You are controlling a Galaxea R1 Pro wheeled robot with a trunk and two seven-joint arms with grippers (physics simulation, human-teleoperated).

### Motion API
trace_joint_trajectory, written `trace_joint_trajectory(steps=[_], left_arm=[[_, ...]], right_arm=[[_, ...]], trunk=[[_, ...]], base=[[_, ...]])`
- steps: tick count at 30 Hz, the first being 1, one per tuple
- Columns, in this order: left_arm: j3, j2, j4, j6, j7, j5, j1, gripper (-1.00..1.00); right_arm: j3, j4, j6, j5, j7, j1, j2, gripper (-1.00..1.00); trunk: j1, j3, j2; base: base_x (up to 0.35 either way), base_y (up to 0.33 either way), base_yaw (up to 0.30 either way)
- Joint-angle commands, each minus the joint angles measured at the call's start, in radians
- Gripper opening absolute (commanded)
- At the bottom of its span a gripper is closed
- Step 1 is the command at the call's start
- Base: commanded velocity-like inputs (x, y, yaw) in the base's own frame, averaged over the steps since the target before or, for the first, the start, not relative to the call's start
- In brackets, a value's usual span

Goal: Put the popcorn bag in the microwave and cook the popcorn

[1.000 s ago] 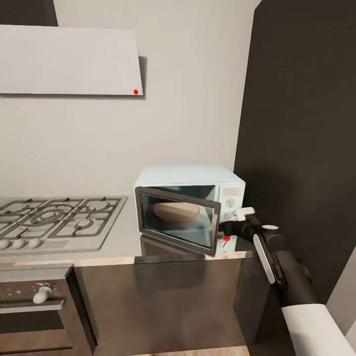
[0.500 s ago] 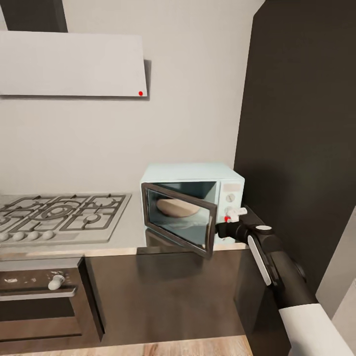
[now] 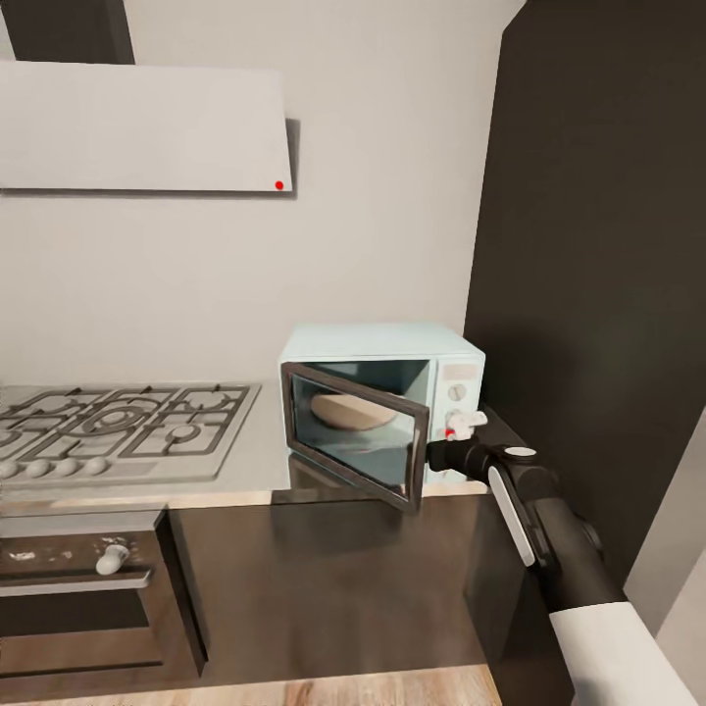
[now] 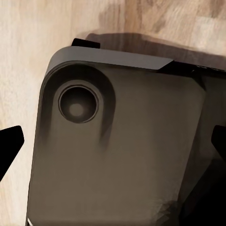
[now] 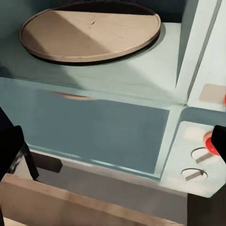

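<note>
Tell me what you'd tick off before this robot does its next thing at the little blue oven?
1. Microwave door open: ok, it stands ajar.
2. Round tan turntable bare for the bag: ok.
3. Popcorn bag located: cannot tell.
4. Right gripper at the door's free edge: ok; contact cannot tell.
5. Right gripper empty: ok, nothing between the fingers.
6. Left gripper free: ok, fingers spread, facing a dark panel over wood floor.
</note>
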Motion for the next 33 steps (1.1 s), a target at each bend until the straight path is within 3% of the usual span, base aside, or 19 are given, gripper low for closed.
trace_joint_trajectory(steps=[1,33], left_arm=[[0.001,0.0,0.0,-0.001,0.001,0.006,0.0,1.0],[0.001,0.0,0.001,0.0,0.001,0.006,0.0,1.0]], right_arm=[[0.001,-0.001,0.005,-0.006,0.001,-0.001,-0.001,1.0],[0.001,-0.001,0.007,0.007,-0.011,-0.001,-0.001,1.0]], trunk=[[0.0,-0.001,-0.001],[0.0,-0.001,-0.001]], base=[[-0.075,0.073,0.0],[-0.162,0.219,0.0]])
